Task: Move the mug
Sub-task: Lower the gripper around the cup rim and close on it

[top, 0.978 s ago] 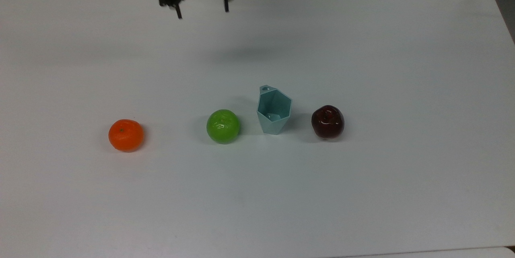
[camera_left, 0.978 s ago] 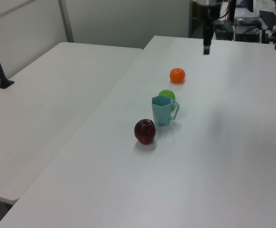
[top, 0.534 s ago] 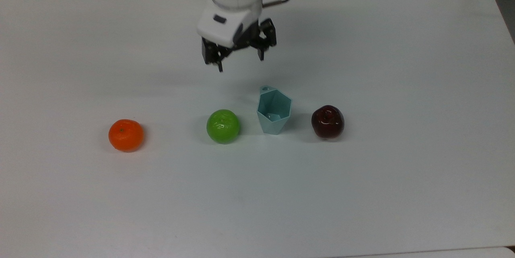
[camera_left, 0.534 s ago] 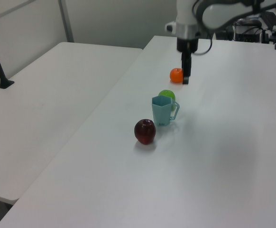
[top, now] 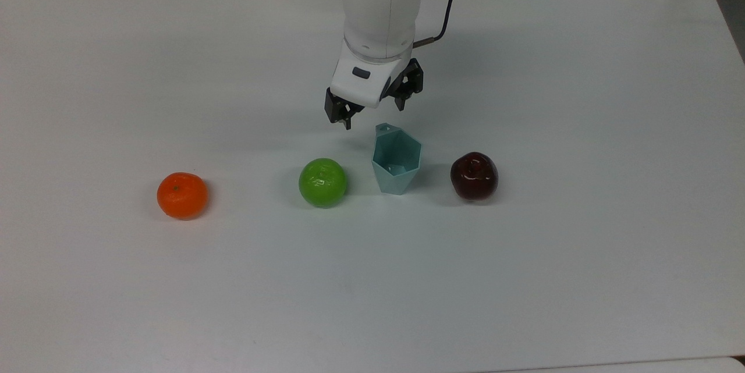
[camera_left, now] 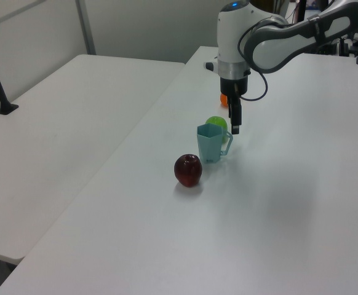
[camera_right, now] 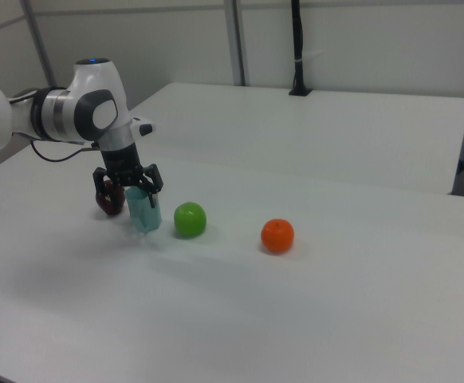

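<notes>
While the mug (top: 396, 160) stands upright on the table (top: 582, 99) between a green apple (top: 323, 182) and a dark red apple (top: 474, 176), the empty gripper (top: 374, 112), spread wide, hovers near its handle; this looks like the approach, with descent onto the handle next.

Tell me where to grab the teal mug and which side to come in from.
Grip the mug by its handle, coming straight down from above. It stands upright with its mouth open, and its handle sticks out clear of the fruit. The green apple and the dark red apple flank it, so a side approach looks crowded. The open gripper hovers by its handle.
</notes>
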